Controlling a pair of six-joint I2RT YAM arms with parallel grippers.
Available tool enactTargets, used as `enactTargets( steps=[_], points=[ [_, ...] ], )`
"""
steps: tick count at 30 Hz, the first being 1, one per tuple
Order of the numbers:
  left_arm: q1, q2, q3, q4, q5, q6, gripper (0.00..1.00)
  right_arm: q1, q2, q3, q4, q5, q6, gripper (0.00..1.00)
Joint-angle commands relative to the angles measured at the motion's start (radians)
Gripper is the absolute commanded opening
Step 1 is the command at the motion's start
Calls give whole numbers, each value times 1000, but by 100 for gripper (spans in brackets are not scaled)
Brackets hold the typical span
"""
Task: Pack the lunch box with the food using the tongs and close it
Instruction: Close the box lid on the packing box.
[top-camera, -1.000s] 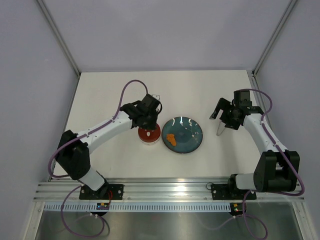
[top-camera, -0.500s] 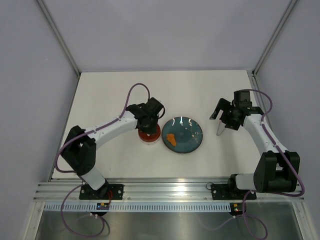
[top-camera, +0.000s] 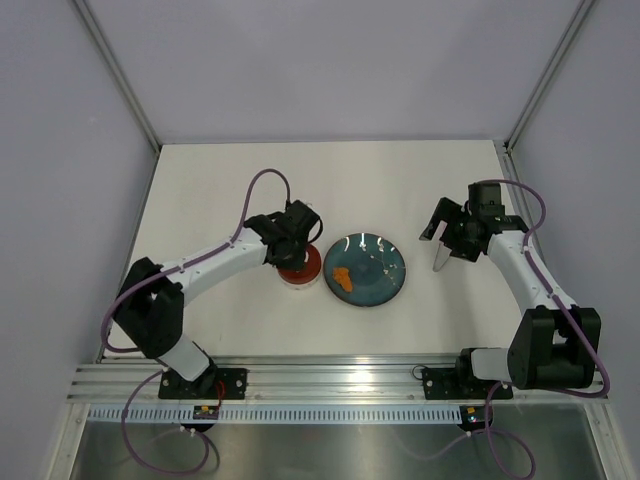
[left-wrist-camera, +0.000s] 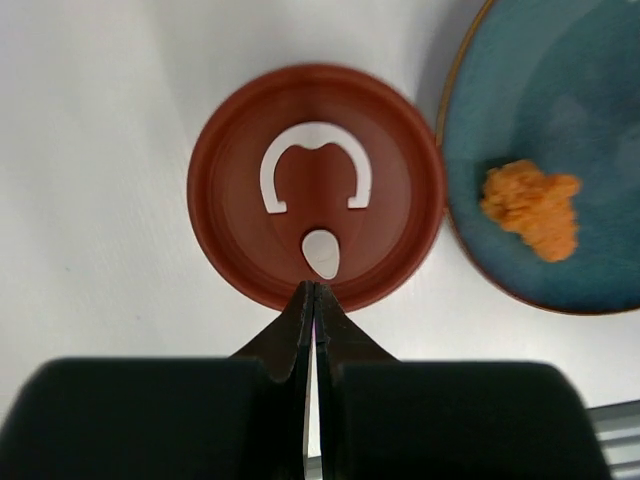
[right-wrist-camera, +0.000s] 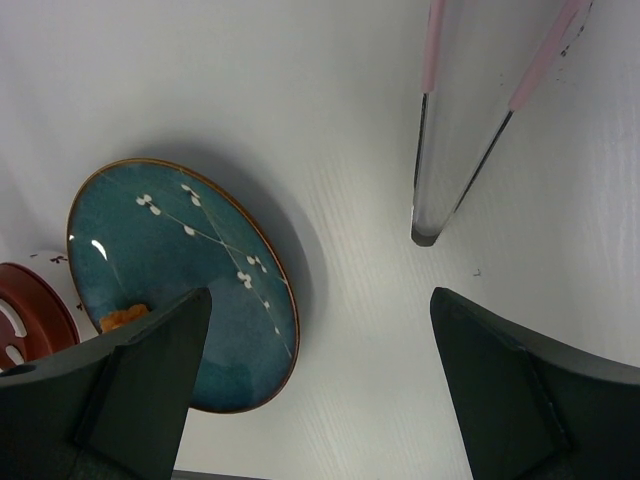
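Observation:
The lunch box (top-camera: 303, 272) stands left of the teal plate, with its dark red lid (left-wrist-camera: 230, 190) and white loop (left-wrist-camera: 270, 170) on top. My left gripper (left-wrist-camera: 312, 292) is shut with nothing in it, its tips at the lid's near rim; from above it (top-camera: 293, 248) covers part of the box. An orange clump of food (left-wrist-camera: 530, 205) (top-camera: 341, 278) lies on the plate. The tongs (right-wrist-camera: 421, 150) (top-camera: 440, 260) lie on the table right of the plate. My right gripper (right-wrist-camera: 320, 295) (top-camera: 447, 240) hovers open just short of their joined end, holding nothing.
The teal plate (top-camera: 380, 262) (right-wrist-camera: 180, 270) with a white blossom pattern sits between the two arms, close against the lunch box. Grey walls with metal posts (top-camera: 120, 75) enclose the white table on three sides.
My left arm has swung its wrist and drawn the shut gripper a little nearer over the lid. The right arm and the tongs have not moved.

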Motion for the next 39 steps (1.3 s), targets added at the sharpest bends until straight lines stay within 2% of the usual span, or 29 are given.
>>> enactTargets(
  steps=[1, 7, 12, 20, 24, 29, 33, 36, 39],
  points=[
    [4, 57, -68, 82, 27, -38, 0, 3, -33, -9, 7, -12, 2, 99],
    [2, 86, -63, 73, 26, -40, 0, 3, -37, -7, 2, -14, 0, 99],
    [2, -3, 51, -41, -46, -11, 0, 2, -39, -1, 4, -16, 0, 99],
    [2, -64, 184, -70, -31, 23, 0, 3, -34, 5, 5, -19, 5, 99],
    [1, -29, 157, -37, -13, 15, 0, 3, -30, 11, -1, -14, 2, 99],
    [1, 2, -40, 89, 16, -25, 0, 3, -19, 7, 5, -16, 2, 99],
    [-1, 103, -130, 152, 62, -54, 0, 3, -16, 10, 2, -16, 0, 99],
    [-4, 114, -109, 122, 52, -51, 0, 3, -19, 14, -4, -13, -3, 99],
    [-7, 57, -40, 59, 4, -29, 0, 3, -28, 14, -2, -12, 0, 99]
  ],
)
